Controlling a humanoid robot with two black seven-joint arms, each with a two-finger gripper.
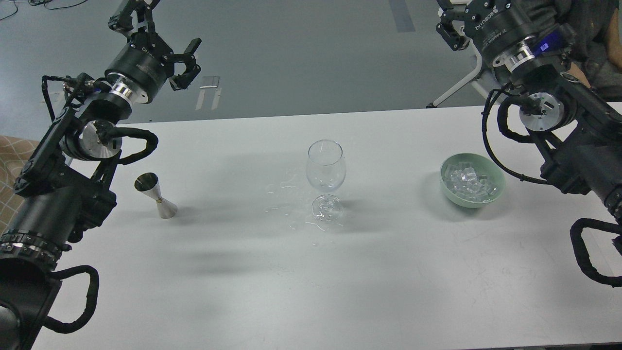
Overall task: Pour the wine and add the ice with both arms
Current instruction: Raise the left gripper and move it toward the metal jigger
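On the white table (243, 291) stand three vessels in a loose row: one steel jigger (156, 195) at the left, one clear wine glass (326, 177) upright near the middle, and one pale green bowl (496, 195) at the right. Ice (470, 182) fills the bowl, a heap of clear cubes too crowded to count. A scatter of clear droplets (286, 187) wets the table just left of the glass and around its foot. No wine sits in the glass; whether any sits in the jigger cannot be told. Two arms reach in, one from each side, both raised above the far edge of the table and well apart from all three vessels. Left gripper (167, 48) has its fingers spread with nothing between them. Right gripper (449, 22) is partly cut off by the upper edge, so I cannot tell how its fingers stand; nothing shows in its grasp
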